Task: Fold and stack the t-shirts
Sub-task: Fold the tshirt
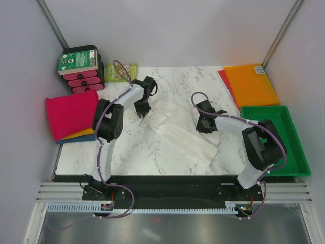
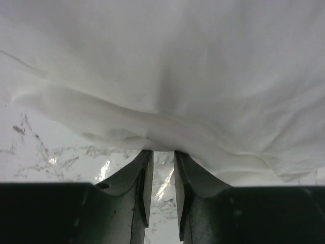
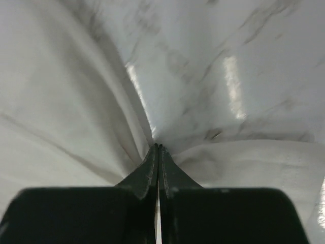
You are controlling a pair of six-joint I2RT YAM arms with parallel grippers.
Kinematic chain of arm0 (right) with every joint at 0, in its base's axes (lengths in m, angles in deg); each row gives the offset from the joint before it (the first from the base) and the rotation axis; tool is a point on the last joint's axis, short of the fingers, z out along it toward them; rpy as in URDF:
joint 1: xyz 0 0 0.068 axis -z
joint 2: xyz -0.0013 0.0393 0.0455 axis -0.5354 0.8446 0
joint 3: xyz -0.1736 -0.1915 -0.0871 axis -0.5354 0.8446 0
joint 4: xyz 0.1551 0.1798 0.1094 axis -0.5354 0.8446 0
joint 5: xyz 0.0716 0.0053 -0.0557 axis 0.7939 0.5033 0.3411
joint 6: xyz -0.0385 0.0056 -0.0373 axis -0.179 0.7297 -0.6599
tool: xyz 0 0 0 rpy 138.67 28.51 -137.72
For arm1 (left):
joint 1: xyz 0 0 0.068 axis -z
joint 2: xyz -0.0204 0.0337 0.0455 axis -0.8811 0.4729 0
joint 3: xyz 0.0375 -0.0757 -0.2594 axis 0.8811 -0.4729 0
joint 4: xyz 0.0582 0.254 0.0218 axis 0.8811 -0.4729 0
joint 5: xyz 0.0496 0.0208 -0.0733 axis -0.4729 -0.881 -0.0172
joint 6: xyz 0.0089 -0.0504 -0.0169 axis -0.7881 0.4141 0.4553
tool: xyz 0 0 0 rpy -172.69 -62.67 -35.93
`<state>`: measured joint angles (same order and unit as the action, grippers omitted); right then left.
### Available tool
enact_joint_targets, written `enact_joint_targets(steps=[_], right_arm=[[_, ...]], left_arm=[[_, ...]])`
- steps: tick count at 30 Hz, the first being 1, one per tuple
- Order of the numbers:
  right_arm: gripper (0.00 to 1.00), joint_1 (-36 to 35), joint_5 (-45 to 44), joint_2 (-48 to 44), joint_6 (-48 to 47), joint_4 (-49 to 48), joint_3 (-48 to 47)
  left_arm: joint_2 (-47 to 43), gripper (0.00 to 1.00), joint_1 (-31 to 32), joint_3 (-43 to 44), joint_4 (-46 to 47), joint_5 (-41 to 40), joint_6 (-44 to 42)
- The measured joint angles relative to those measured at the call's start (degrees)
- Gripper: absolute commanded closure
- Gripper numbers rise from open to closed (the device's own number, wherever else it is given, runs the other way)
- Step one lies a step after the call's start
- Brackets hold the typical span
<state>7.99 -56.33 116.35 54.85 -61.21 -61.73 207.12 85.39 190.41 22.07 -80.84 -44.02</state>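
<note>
A thin, wrinkled white t-shirt (image 1: 183,133) lies slantwise across the marble table (image 1: 117,149). My left gripper (image 1: 142,113) is at its upper left end. In the left wrist view its jaws (image 2: 163,151) stand a narrow gap apart, marble shows between them, and the shirt's edge (image 2: 177,76) drapes over the tips. My right gripper (image 1: 204,127) sits at the shirt's right edge and is shut (image 3: 158,146) on a pinch of cloth (image 3: 61,127) that puckers toward it. A folded magenta-pink t-shirt (image 1: 71,113) tops an orange one (image 1: 85,132) and a blue one (image 1: 76,139) at the left.
A green plastic tray (image 1: 300,155) stands at the right, with a flat orange sheet (image 1: 250,84) behind it. A dark box with pink items (image 1: 81,68) and a green packet (image 1: 122,71) sit at the back left. Grey walls close in both sides.
</note>
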Motion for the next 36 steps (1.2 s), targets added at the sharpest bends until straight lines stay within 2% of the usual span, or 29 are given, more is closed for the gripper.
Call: enact_joint_targets(steps=[6,17,19,21,24,27,32,36], right_arm=[[0.98,-13.86,4.11,-1.36,2.01,-1.49,2.36],[0.97,-29.09,13.49,-1.01,7.65,-3.17,3.26],[0.94,-30.64,13.25,-0.68,7.52,-1.84,2.27],[0.85,-31.08,11.65,-1.01,7.39,0.37,1.64],[0.74,-28.63,5.27,-3.13,5.7,7.34,-0.11],[0.69,-22.91,-1.64,-6.43,2.73,13.42,-6.08],[0.81,-12.81,-8.24,-7.96,-4.81,13.4,-20.09],[0.83,-7.93,-9.9,1.64,-9.81,11.74,-32.54]], left_arm=[[6.25,0.62,1.2,10.97,0.0,0.26,-4.09],[15.98,0.53,4.59,31.3,-0.11,6.69,-14.38],[16.65,0.52,4.87,34.16,0.39,7.85,-15.65],[16.41,0.5,5.03,34.71,0.68,7.65,-15.85],[14.95,0.48,4.98,33.09,0.87,6.95,-15.8],[10.91,0.48,4.09,28.5,0.96,6.38,-15.74],[-1.38,0.5,2.51,16.13,2.84,4.7,-15.21],[-12.61,0.5,2.62,2.14,6.49,3.02,-13.73]])
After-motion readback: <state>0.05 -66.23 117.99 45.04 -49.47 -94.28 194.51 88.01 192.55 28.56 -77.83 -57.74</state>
